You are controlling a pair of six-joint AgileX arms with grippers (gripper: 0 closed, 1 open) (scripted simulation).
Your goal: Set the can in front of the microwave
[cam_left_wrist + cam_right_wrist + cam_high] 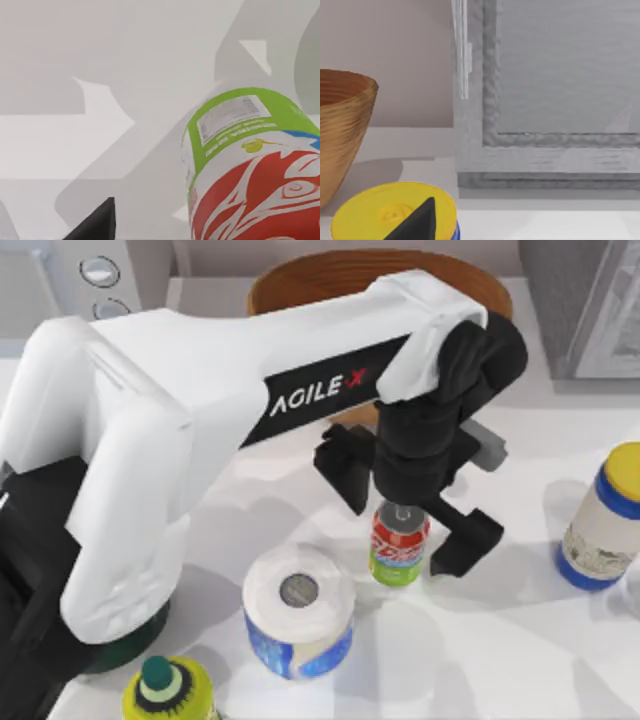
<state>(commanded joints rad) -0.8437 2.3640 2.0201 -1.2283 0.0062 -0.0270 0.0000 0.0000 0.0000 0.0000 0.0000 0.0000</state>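
Your left pincer [408,508] hangs open right over the can [399,544], 1 finger on each side. The can stands upright mid-desk; the microwave [70,275] sits far left.

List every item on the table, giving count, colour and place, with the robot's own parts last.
can: one, red over green with a silver top, upright mid-table.
paper roll: one, white and blue, just left of the can.
jar: one, white with a yellow cap, at the right edge.
bottle: one, yellow with a green cap, at the bottom edge left of centre.
bowl: one, brown wood, at the back behind the arm.
microwave: one, light grey with round dials, back left.
darker grey appliance: one, back right.
table: one, white.
left arm: white, reaching over mid-table.
left pincer: black, open, fingers straddling the can.
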